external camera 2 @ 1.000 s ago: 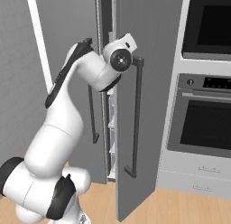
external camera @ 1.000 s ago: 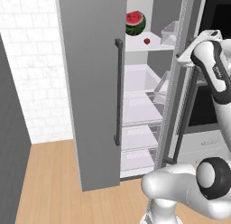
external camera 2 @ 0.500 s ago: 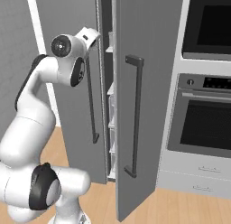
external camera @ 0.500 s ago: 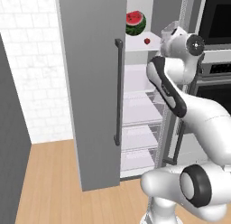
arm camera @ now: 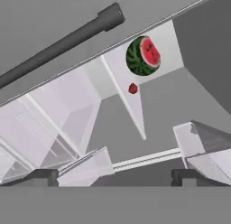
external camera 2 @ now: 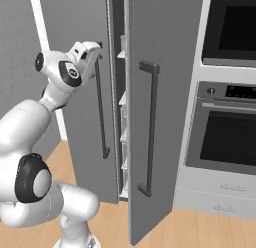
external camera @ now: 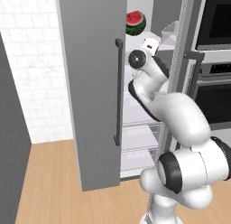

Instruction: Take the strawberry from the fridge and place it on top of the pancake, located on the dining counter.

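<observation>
I see the fridge [external camera: 149, 105] top shelf [arm camera: 162, 105] carrying the strawberry [arm camera: 132, 88] just beside the cut watermelon [arm camera: 143, 55].

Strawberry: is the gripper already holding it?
No, in the hand view the strawberry sits apart on the fridge shelf beside the watermelon.

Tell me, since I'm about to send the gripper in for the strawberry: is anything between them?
Nothing visible. In the hand view the strawberry sits in open space beyond the open gripper, beside the watermelon. The fridge door handle lies off to one side.
</observation>
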{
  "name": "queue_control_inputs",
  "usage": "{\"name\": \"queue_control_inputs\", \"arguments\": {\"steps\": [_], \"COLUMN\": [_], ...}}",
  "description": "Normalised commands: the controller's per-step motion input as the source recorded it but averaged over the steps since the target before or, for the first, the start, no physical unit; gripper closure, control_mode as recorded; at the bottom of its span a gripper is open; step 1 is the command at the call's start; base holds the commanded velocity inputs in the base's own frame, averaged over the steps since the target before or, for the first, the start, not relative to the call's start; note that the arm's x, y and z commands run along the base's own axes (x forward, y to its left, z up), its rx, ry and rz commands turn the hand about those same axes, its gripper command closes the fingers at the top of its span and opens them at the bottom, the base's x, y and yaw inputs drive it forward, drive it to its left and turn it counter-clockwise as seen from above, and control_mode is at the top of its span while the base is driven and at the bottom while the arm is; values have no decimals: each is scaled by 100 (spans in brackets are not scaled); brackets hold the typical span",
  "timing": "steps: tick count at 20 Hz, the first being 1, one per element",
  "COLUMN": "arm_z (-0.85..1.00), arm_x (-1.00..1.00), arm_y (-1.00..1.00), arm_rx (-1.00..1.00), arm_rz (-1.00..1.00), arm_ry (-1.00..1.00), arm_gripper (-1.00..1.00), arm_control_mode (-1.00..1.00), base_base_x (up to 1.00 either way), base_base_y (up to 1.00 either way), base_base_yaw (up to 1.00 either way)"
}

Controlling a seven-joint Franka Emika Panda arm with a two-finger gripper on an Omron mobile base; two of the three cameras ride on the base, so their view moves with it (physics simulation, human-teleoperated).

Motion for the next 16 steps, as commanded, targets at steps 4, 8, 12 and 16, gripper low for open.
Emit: {"name": "queue_control_inputs", "arguments": {"steps": [4, 8, 12, 16], "arm_z": [-28, -12, -7, 0], "arm_x": [30, 16, 11, 8], "arm_y": [-27, -28, -29, -32], "arm_rx": [-8, -4, -1, 0], "arm_rz": [-18, -11, -9, -12], "arm_ry": [0, 0, 0, 0], "arm_gripper": [-100, -100, -100, -100], "arm_control_mode": [-100, -100, -100, -100], "base_base_x": [0, 0, 0, 0], "base_base_y": [0, 0, 0, 0], "base_base_yaw": [0, 0, 0, 0]}}
